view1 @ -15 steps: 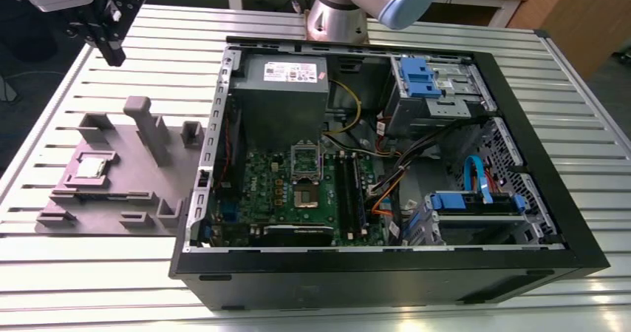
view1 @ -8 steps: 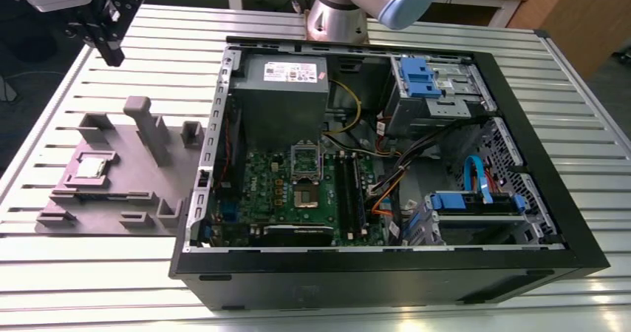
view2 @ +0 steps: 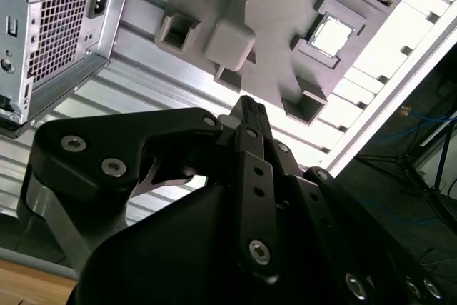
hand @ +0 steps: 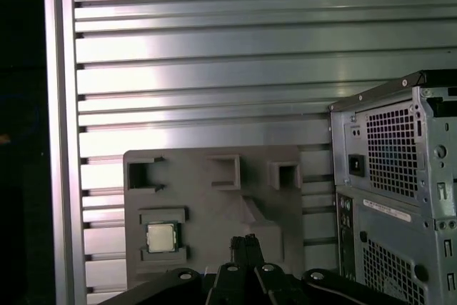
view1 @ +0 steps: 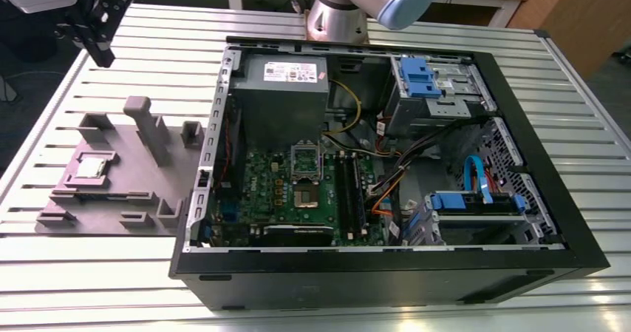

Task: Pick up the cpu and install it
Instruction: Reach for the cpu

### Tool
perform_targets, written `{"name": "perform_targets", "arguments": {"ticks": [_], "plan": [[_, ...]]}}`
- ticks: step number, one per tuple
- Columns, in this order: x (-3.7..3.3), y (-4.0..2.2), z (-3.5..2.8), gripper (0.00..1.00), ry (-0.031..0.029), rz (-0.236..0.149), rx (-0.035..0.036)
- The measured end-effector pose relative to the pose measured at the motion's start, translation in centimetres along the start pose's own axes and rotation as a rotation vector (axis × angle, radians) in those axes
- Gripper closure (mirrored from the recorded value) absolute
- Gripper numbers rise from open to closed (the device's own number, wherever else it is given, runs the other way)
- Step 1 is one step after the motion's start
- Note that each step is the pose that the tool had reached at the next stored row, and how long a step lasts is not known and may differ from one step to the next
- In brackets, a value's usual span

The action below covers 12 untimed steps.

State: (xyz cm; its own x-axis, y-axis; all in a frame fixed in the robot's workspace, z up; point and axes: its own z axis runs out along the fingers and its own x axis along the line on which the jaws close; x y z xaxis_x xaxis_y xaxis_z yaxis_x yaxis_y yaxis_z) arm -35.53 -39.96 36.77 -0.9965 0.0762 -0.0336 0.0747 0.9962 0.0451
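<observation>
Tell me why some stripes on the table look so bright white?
Light bounces off the metal table: in the first wrist view broad white bands cross its slats; in the second wrist view the slats beside the grey tray wash out and the cpu glints; in the exterior view pale patches shine below the computer case, whose inside looks dimmer.

Bright glare streaks the ribbed metal table (hand: pixel 214 55), while the black pincer (view2: pixel 250 107) sits in shadow.

The cpu (hand: pixel 162 237) — in grey fixture (hand: pixel 207 212)
</observation>
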Motion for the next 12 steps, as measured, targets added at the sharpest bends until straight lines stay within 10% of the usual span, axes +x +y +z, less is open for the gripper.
{"name": "perform_targets", "arguments": {"ticks": [12], "plan": [[1.93, -0.17, 0.61, 0.90, 0.0000, 0.000, 0.0002]]}}
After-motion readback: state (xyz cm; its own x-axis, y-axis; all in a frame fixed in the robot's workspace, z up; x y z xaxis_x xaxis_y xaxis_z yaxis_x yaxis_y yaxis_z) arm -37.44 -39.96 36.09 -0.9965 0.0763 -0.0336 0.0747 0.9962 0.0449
